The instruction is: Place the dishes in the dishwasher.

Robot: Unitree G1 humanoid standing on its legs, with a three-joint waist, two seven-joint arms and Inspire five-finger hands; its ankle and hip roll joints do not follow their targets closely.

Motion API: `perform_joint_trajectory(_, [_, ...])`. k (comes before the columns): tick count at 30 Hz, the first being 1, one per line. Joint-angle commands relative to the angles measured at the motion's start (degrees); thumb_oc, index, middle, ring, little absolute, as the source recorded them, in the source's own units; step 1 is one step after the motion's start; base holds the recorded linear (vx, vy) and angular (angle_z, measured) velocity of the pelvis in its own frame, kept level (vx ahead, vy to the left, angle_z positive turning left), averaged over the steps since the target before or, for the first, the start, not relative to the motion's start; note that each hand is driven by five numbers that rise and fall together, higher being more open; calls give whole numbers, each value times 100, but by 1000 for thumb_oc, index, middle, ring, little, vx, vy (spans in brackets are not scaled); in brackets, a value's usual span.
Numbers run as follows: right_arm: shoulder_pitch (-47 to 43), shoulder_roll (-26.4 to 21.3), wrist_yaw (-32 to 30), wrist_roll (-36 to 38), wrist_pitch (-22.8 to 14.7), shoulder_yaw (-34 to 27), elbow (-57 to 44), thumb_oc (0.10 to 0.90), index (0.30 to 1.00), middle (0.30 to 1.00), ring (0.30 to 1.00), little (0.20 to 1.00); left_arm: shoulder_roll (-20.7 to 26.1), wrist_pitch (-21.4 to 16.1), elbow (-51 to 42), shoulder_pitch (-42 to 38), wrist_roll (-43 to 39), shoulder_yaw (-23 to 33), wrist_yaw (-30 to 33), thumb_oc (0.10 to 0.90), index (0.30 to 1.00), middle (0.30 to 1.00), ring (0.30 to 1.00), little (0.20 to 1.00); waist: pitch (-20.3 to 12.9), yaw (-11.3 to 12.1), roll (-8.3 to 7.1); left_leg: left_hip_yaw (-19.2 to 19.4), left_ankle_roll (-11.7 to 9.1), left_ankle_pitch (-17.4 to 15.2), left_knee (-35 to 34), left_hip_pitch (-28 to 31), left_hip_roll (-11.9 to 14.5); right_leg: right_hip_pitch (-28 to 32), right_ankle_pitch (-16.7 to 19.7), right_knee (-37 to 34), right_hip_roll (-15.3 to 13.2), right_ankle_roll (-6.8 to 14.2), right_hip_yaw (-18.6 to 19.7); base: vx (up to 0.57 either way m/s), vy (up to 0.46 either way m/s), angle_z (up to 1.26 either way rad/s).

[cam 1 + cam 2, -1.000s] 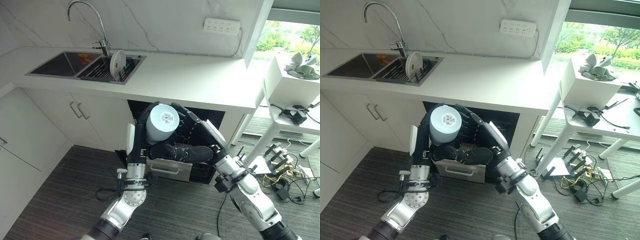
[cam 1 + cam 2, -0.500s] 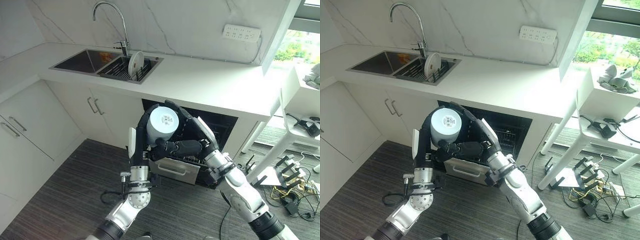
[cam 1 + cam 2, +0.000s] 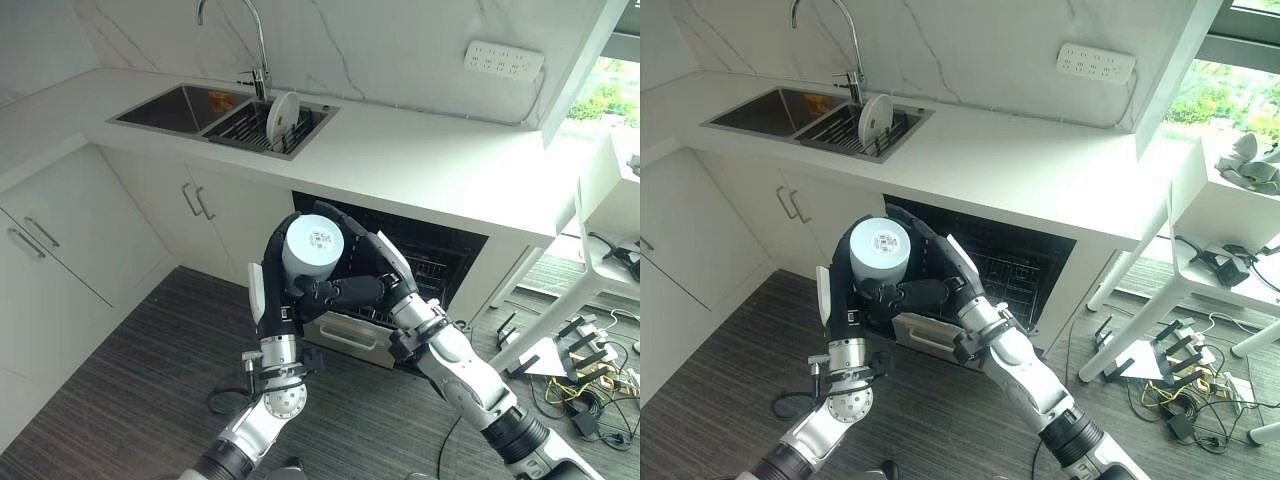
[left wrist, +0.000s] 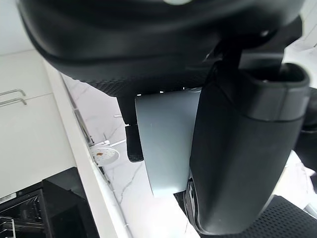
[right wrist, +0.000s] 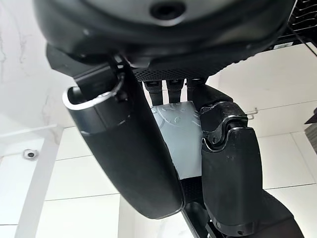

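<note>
**A:** Item one, the largest: bench [image 3: 430, 165], white, running behind and above both hands. Why does it matter here?

**B:** It roofs the dishwasher [image 3: 440, 255], the dark opening just behind the hands. Its rack [image 3: 1015, 270] shows as wire inside. The front panel [image 3: 350, 335] sits directly below the hands, so I judge the load is being staged above the opening.

**A:** Item two: sink [image 3: 190, 105], with a plate [image 3: 282, 115].

**B:** Well apart from the hands, up and to the robot's left. The plate stands on edge in the drainer half, so it is still waiting to be loaded.

**A:** Item three: the cup [image 3: 312, 250].

**B:** Pale grey, held bottom up toward the head camera, labelled base showing. Left hand [image 3: 272, 290] is curled round its side; the left wrist view shows the cup wall [image 4: 166, 144] between thumb and fingers. Right hand [image 3: 345, 292] wraps it from the opposite side, fingers still spread around it [image 5: 181, 134]. Only the left hand grips it, probably to pass or steady it before lowering.

**A:** What can't be catalogued?

**B:** The cup's mouth, turned away from view. The rack's free slots are hidden behind the arms and in shadow. The mark on the cup's base is too small to read.
</note>
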Motion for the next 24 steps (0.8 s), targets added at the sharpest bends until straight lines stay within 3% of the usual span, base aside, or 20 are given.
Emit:
perform_joint_trajectory(1, [-872, 562, 72, -48, -286, 85, -487, 800, 900, 900, 900, 900, -93, -600, -536, -1012, 599, -276, 207, 400, 300, 300, 300, 300, -14, 102, -105, -207, -3, -1443, 735, 2, 101, 577, -9, -631, -331, 566, -178, 0, 0, 0])
perform_joint_trajectory(2, [-908, 600, -4, -135, -247, 180, -447, 800, 900, 900, 900, 900, -111, -630, -505, -1013, 630, -300, 220, 400, 300, 300, 300, 300, -7, 136, -116, -217, 7, -1440, 735, 3, 98, 588, -3, -631, -331, 568, -192, 0, 0, 0])
perform_joint_trajectory(3, [-925, 609, -20, -128, -269, 205, -417, 696, 745, 745, 745, 745, -117, -619, -486, -1021, 637, -320, 216, 400, 300, 300, 300, 300, -7, 143, -121, -221, 8, -1441, 735, 1, 100, 586, 1, -631, -330, 573, -196, 0, 0, 0])
perform_joint_trajectory(4, [-936, 610, 2, -157, -288, 212, -409, 535, 502, 502, 502, 502, -102, -636, -491, -1012, 638, -335, 211, 400, 300, 300, 300, 300, 6, 155, -128, -230, 14, -1445, 735, -7, 98, 581, 5, -631, -326, 575, -200, -10, -19, 5])
perform_joint_trajectory(5, [-940, 612, 23, -205, -306, 212, -405, 430, 345, 345, 345, 345, -98, -641, -500, -1014, 661, -342, 215, 400, 300, 300, 300, 300, 14, 160, -132, -229, 14, -1445, 735, -13, 100, 579, 4, -631, -327, 578, -205, -22, -26, 7])
perform_joint_trajectory(6, [-981, 604, 28, -323, -342, 240, -402, 400, 300, 300, 300, 300, -95, -647, -517, -1013, 683, -367, 201, 400, 300, 300, 300, 300, 18, 174, -137, -231, 17, -1446, 735, -17, 93, 575, 11, -631, -328, 583, -209, -19, -18, 6])
perform_joint_trajectory(17, [-1054, 616, -205, -349, -473, 312, -347, 400, 300, 300, 300, 300, -20, -463, -470, -1066, 705, -492, 17, 400, 300, 300, 300, 300, 39, 179, -118, -212, 38, -1449, 735, -28, 66, 547, 55, -631, -358, 610, -218, -4, 1, 2])
perform_joint_trajectory(18, [-1044, 616, -257, -358, -491, 299, -352, 400, 300, 300, 300, 300, -8, -456, -454, -1051, 700, -496, -8, 435, 352, 352, 352, 352, 43, 177, -115, -207, 44, -1454, 735, -24, 63, 549, 58, -631, -363, 611, -222, 0, 0, 0])
perform_joint_trajectory(19, [-1032, 614, -344, -386, -523, 288, -368, 400, 300, 300, 300, 300, -2, -437, -443, -1050, 699, -513, -22, 800, 900, 900, 900, 900, 44, 172, -113, -196, 49, -1452, 735, -27, 61, 546, 63, -631, -370, 615, -223, 0, 0, 0])
perform_joint_trajectory(24, [-786, 535, -1260, -400, -1288, -279, -433, 400, 300, 300, 300, 300, 31, -264, -444, -894, 595, -517, -159, 800, 900, 900, 900, 900, 59, 56, -53, -119, 54, -1459, 735, 8, 85, 535, 52, -631, -366, 615, -172, 37, 81, 0])
